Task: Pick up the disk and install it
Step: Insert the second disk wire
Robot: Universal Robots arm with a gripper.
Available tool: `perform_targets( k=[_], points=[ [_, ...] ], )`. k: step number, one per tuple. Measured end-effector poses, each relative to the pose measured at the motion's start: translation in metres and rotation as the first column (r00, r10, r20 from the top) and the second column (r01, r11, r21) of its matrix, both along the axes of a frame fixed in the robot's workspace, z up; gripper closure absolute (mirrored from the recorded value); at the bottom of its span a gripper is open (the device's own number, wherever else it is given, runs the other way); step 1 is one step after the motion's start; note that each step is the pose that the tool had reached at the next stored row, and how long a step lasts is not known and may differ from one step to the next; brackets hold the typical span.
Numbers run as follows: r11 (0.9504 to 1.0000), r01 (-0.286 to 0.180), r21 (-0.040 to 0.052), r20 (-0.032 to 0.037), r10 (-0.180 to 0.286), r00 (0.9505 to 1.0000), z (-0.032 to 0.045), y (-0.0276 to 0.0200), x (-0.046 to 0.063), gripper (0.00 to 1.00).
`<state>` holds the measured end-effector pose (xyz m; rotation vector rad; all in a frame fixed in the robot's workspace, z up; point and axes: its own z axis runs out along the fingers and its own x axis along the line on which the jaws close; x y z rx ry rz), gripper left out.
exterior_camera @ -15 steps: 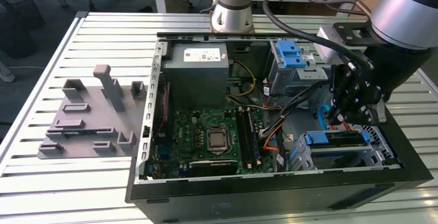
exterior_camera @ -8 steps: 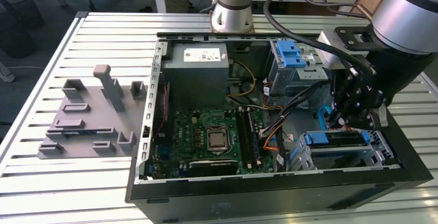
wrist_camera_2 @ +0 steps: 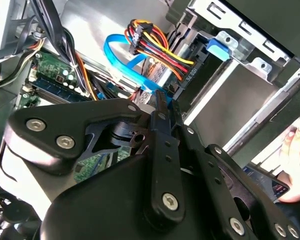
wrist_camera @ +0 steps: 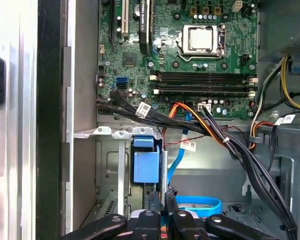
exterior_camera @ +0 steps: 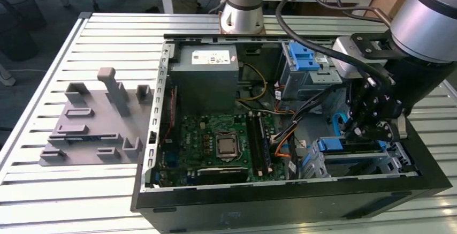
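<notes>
In the exterior view the open computer case [exterior_camera: 286,191] lies on a slatted table. The disk [exterior_camera: 355,152] sits in the drive bay at the case's near corner on the exterior view's right, its blue carrier frame [exterior_camera: 330,144] facing the motherboard. My gripper [exterior_camera: 355,133] hangs just above that bay. In the first wrist view the blue carrier [wrist_camera: 146,167] lies just ahead of my gripper [wrist_camera: 163,196]. In the second wrist view the gripper [wrist_camera_2: 158,97] is shut, fingers closed on a blue data cable [wrist_camera_2: 121,55].
A grey metal box [exterior_camera: 207,65] and the motherboard [exterior_camera: 221,137] fill the case's left half in the exterior view. A blue latch [exterior_camera: 303,57] sits on the far drive cage. Black and coloured cables [wrist_camera: 230,145] cross near the bay. A grey fixture [exterior_camera: 93,127] stands at the exterior view's left. A hand [wrist_camera_2: 296,160] rests outside the case.
</notes>
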<state>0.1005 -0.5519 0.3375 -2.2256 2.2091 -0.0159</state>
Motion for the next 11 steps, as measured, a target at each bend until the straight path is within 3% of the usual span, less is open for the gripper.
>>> perform_targets(
  k=[4, 8, 11],
  points=[
    [1.0000, -0.008, 0.0001, 0.0026, 0.008, 1.0000, -0.0012, -0.0027, 0.0001, 0.84],
    [0.9999, -0.016, -0.0003, 0.0144, 0.016, 0.9998, -0.0017, -0.0029, 0.0001, 0.84],
    [0.9999, -0.017, 0.0000, 0.0150, 0.017, 0.9997, -0.0026, -0.0035, 0.0000, 0.84]
  ],
)
